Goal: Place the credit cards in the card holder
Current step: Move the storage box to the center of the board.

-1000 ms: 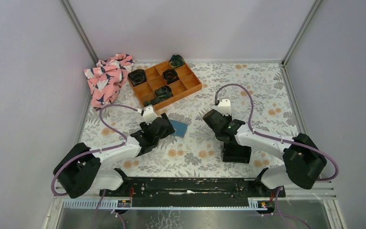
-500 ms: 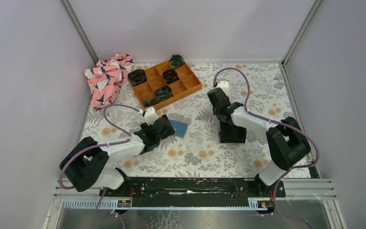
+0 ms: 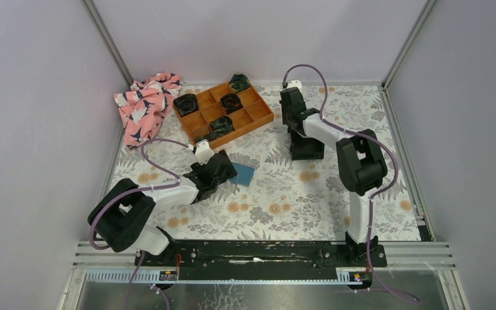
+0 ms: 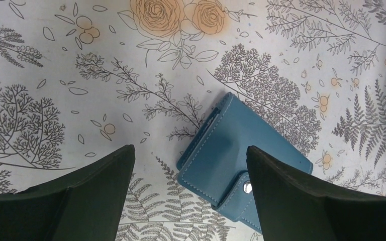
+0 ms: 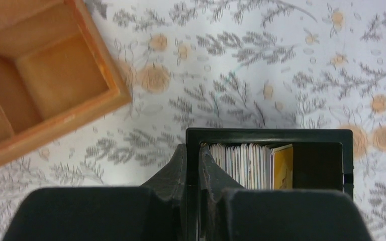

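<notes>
The card holder (image 3: 244,173), a teal folding case snapped shut, lies flat on the floral table. In the left wrist view it (image 4: 231,150) lies between and just ahead of my fingers. My left gripper (image 3: 226,171) (image 4: 190,149) is open above its near-left part, touching nothing. The credit cards (image 5: 246,160) stand on edge as a deck in a small black bin (image 3: 307,147) (image 5: 271,134), with a yellow card at the right end. My right gripper (image 3: 295,134) (image 5: 193,148) is shut on the bin's left wall, one finger inside and one outside.
An orange compartment tray (image 3: 223,111) (image 5: 45,85) with several dark objects stands at the back, just left of the bin. A pink patterned cloth (image 3: 145,103) lies in the back left corner. Grey walls enclose the table.
My right arm has carried the black bin with the cards from the near middle right to the far side, beside the orange tray. My left gripper has barely moved.
</notes>
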